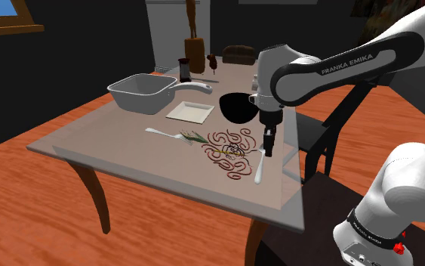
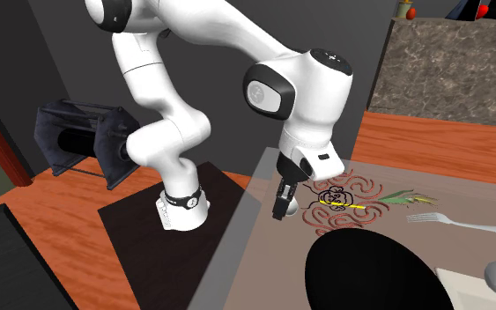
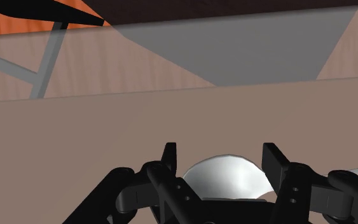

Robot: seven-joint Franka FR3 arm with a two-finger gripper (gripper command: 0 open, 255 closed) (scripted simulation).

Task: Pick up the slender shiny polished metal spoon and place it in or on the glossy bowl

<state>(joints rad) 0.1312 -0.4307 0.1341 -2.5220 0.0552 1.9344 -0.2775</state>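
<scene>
- One spoon (image 1: 260, 172), pale and silvery, lay flat on the worktop (image 1: 112, 140), right of centre in the shoulder view. It was just beside the edge of a patterned mat (image 1: 229, 151) and had not been lifted.
- One gripper (image 1: 269, 151) hung low over the spoon's rounded end. In the wrist view the fingers (image 3: 169, 159) stood apart, one on either side of that end (image 3: 225, 178). A sliver of worktop showed beside one of them, so nothing appeared to be clasped.
- One bowl (image 1: 238, 108), glossy black and upright, stood just above and left of the gripper in the shoulder view. It was near the spoon but not touching it.
- Progress, as judged: the reach to the spoon looked complete. Closing on it, lifting, carrying it to the bowl and letting go were all outstanding.
- One fork (image 1: 165, 134), pale, left of the mat in the shoulder view.
- One pan (image 1: 139, 92), grey-white with a long handle, upper left of the worktop.
- One square plate (image 1: 189, 112), white, between pan and bowl.
- One green sprig (image 1: 193, 137), between the fork and the mat.
</scene>
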